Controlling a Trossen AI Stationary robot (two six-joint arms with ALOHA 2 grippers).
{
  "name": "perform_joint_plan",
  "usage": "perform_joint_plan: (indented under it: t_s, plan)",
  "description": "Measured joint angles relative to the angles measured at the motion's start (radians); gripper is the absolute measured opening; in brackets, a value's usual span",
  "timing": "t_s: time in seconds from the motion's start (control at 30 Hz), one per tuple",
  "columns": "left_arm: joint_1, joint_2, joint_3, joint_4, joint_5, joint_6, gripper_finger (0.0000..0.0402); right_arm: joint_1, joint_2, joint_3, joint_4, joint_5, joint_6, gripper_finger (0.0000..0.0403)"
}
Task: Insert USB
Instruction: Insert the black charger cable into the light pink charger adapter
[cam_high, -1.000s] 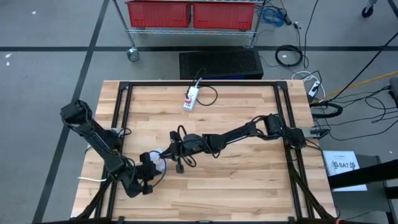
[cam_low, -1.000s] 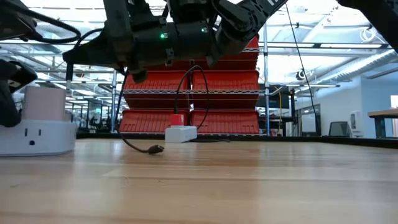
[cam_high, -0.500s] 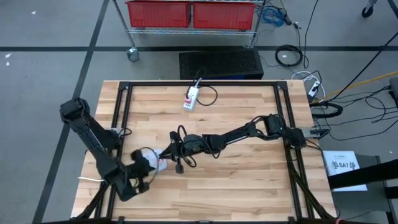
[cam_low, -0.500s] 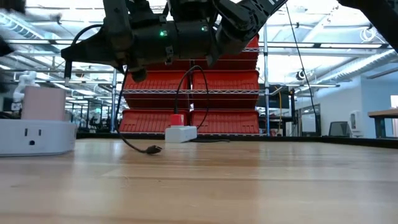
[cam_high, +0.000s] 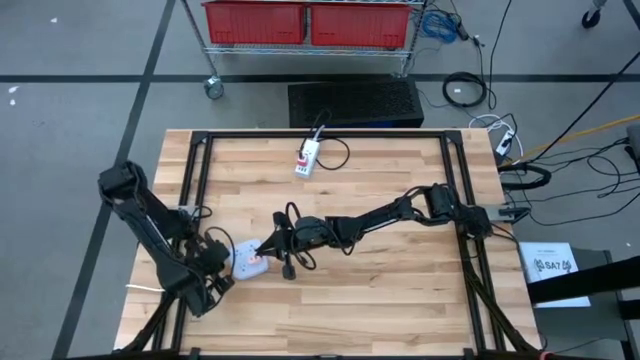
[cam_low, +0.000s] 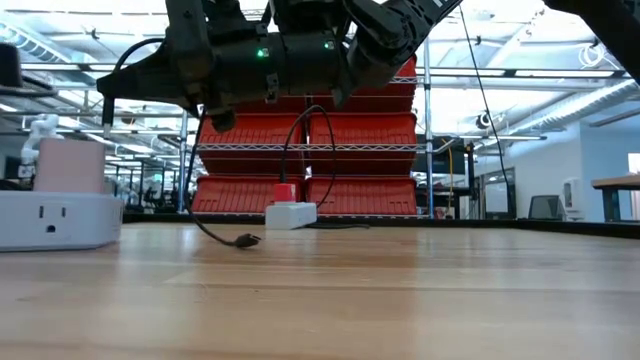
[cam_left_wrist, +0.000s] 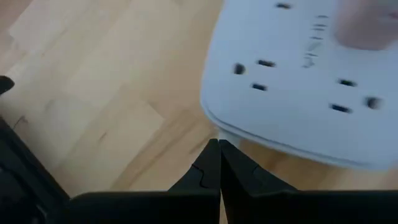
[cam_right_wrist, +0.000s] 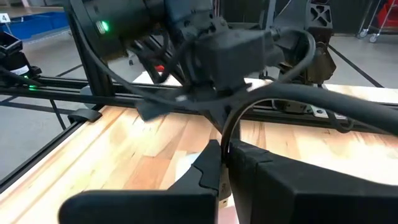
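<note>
A black cable (cam_right_wrist: 261, 102) is running up out of the right gripper (cam_right_wrist: 219, 163), whose fingers are pressed closed on it; in the right wrist view it is arching over to the right and out of the picture. The USB end itself is not showing clearly (the fingers are hiding it). In the high view that gripper (cam_high: 272, 243) is sitting just beside the white hub (cam_high: 250, 260), on the side toward the table's middle, and loops of the cable (cam_high: 292, 222) are lying next to it. The hub is resting flat on the wooden table (cam_high: 400, 300), and a pale pink block (cam_low: 68, 165) is standing on top of it; the low view is showing one outlet face on the hub (cam_low: 55, 218). The left gripper (cam_high: 212, 262) is lying just beside the hub on the opposite side, with its fingers (cam_left_wrist: 205, 171) shut together and holding nothing; in the left wrist view the closed tips are pointing at the rim of the hub (cam_left_wrist: 292, 106), right at its edge, though touching cannot be told. Well apart from the hub, toward the far edge of the table, a white power strip (cam_high: 307, 159) with a red switch is lying with its own dark cord (cam_high: 335, 150) curling beside it. Beyond the table, red bins (cam_high: 310, 22) are sitting on a wire rack.
</note>
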Motion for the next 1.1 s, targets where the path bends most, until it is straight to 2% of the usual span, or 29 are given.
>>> perform_joint_plan:
  t_s: [0.37, 0.67, 0.93, 1.1]
  plan:
    - [0.022, 0.068, -0.018, 0.152, -0.053, 0.005, 0.0001, 0.016, -0.001, 0.000, 0.028, 0.031, 0.039, 0.0000]
    - [0.033, 0.068, 0.017, 0.145, -0.095, 0.007, 0.0001, 0.015, -0.001, 0.024, 0.015, 0.032, 0.060, 0.0000]
    - [0.030, 0.066, 0.078, 0.100, -0.107, 0.009, 0.0001, 0.010, -0.084, 0.039, -0.199, 0.036, 0.053, 0.0000]
    - [0.008, 0.066, 0.088, 0.240, -0.134, 0.034, 0.0001, 0.040, -0.096, 0.039, -0.266, 0.121, 0.140, 0.0000]
